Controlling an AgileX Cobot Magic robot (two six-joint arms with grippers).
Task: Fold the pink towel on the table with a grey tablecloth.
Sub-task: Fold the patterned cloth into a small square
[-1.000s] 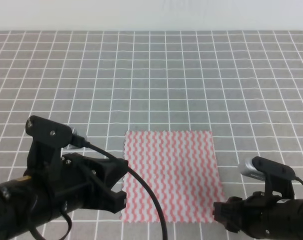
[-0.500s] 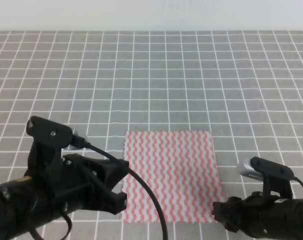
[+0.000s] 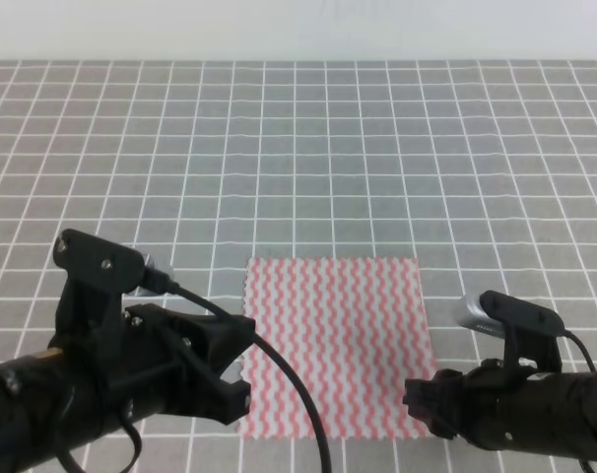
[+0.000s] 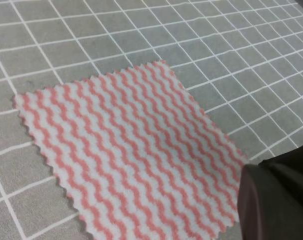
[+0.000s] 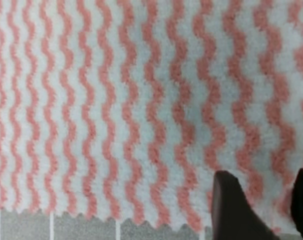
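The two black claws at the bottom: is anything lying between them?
Only the pink towel, flat and unfolded on the grey tablecloth, lies between the left gripper and right gripper in the exterior high view.

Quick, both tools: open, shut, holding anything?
Left tool: cannot tell, beside the towel's left edge.
Right tool: open, fingers over the towel's corner, nothing held.

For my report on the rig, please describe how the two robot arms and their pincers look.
Both arms are matt black and blocky. The left arm carries a black box-shaped camera mount with small screws, a silver plug and a black cable looping down. The right arm has a silver-grey capped camera module on top. Dark pincer fingertips show in the right wrist view.
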